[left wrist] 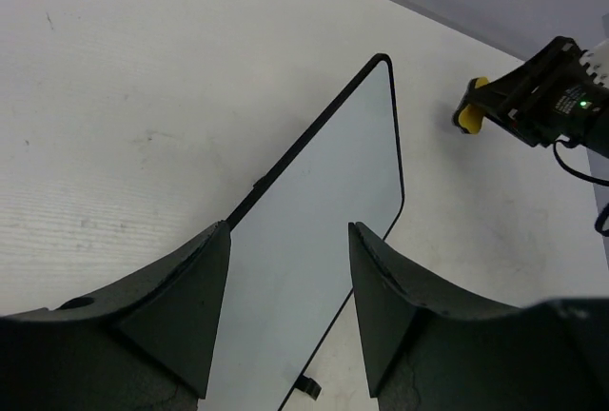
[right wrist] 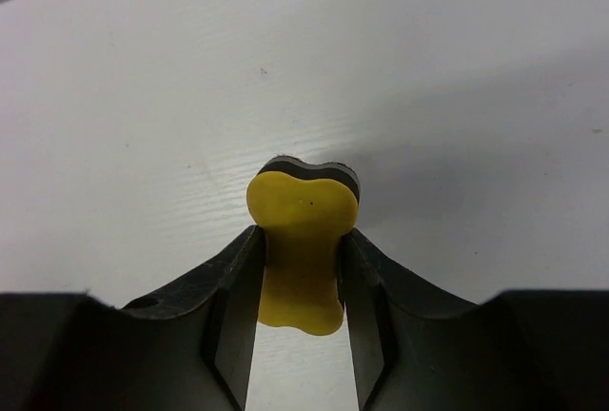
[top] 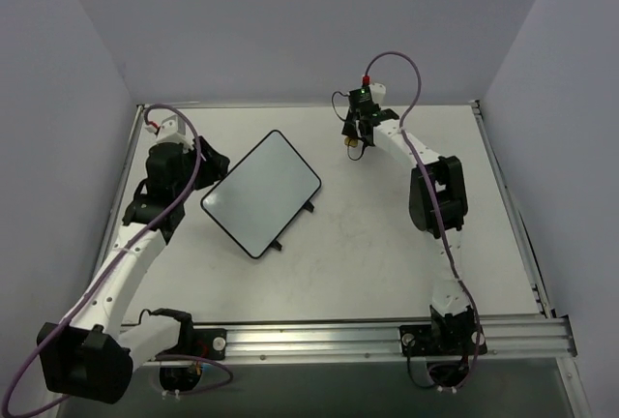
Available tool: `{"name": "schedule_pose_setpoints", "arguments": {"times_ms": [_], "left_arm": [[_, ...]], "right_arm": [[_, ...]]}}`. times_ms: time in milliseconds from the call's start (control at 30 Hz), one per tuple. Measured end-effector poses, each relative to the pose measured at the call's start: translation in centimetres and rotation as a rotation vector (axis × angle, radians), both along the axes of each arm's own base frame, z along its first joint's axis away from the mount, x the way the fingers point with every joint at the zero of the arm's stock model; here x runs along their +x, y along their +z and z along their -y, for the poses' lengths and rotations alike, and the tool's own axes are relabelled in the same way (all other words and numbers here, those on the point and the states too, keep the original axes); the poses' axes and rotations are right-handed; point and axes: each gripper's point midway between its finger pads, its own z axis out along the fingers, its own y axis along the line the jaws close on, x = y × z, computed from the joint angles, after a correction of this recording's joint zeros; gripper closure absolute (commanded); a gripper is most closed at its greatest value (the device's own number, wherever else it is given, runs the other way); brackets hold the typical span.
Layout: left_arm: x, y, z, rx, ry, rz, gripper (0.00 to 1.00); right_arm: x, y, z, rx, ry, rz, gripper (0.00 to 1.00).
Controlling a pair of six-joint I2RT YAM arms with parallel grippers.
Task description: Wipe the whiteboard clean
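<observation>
Rising from the near edge of the tabletop (top: 329, 273), the left arm (top: 116, 278) stretches forward along the left side. The left jaws are spread wide and empty at the left edge of the whiteboard (top: 261, 194), which lies diagonally left of centre, unmarked. Farther back, the right arm (top: 435, 191) bends at its elbow and reaches forward, the right jaws clamped on a yellow eraser (right wrist: 300, 240) beyond the board's far corner.

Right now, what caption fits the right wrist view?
Right gripper shut on a yellow eraser, white table behind.
</observation>
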Motion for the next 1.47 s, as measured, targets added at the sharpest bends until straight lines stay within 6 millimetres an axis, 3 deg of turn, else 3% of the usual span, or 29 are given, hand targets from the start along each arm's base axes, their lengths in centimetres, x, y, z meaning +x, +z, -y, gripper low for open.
{"name": "schedule_pose_setpoints", "arguments": {"times_ms": [100,200,233,267,433,533,633,767,833,900,1000,1133,1367,1467], "left_arm": [[-1.0,1.4,-0.6,0.01,0.017,0.013,0.38],[-1.7,3.3,-1.1,0.02,0.031,0.035,0.38],[-2.0,3.8,-1.3,0.026,0.033,0.041,0.38],[-2.2,4.4,-1.4,0.031,0.034,0.048,0.38],[-3.1,7.3,-1.8,0.053,0.028,0.09,0.37],[-3.9,8.8,-2.0,0.072,0.019,0.109,0.35],[-4.6,10.1,-2.2,0.091,0.007,0.131,0.34],[-5.2,11.7,-2.1,0.109,-0.02,0.16,0.31],[-5.5,12.3,-1.8,0.112,-0.044,0.173,0.31],[-5.7,12.6,-1.4,0.114,-0.068,0.179,0.31],[-5.9,12.4,-1.1,0.116,-0.096,0.171,0.31],[-6.1,12.0,-0.7,0.12,-0.124,0.161,0.31],[-6.1,12.0,-0.4,0.121,-0.141,0.16,0.31],[-6.1,12.0,-0.4,0.121,-0.142,0.16,0.31]], "right_arm": [[0.7,-2.7,-0.8,0.002,0.026,-0.054,0.58],[0.8,-4.6,-1.4,0.006,0.055,-0.095,0.43],[0.7,-5.1,-1.6,0.006,0.065,-0.106,0.31],[0.7,-5.4,-1.7,0.01,0.07,-0.113,0.26],[0.6,-5.2,-1.8,0.006,0.095,-0.116,0.13],[0.4,-3.2,-1.6,0.006,0.097,-0.09,0.06],[-0.9,1.4,-1.1,0.017,0.098,-0.032,0.0],[-4.3,11.0,0.2,0.06,0.1,0.132,0.0],[-7.5,16.5,1.5,0.085,0.098,0.242,0.0],[-10.2,20.7,2.6,0.11,0.092,0.35,0.0],[-15.3,24.9,4.9,0.136,0.073,0.484,0.0],[-18.9,24.5,6.5,0.134,0.056,0.509,0.0],[-19.8,20.1,7.0,0.082,0.061,0.405,0.0],[-20.0,19.7,7.1,0.069,0.066,0.392,0.0]]}}
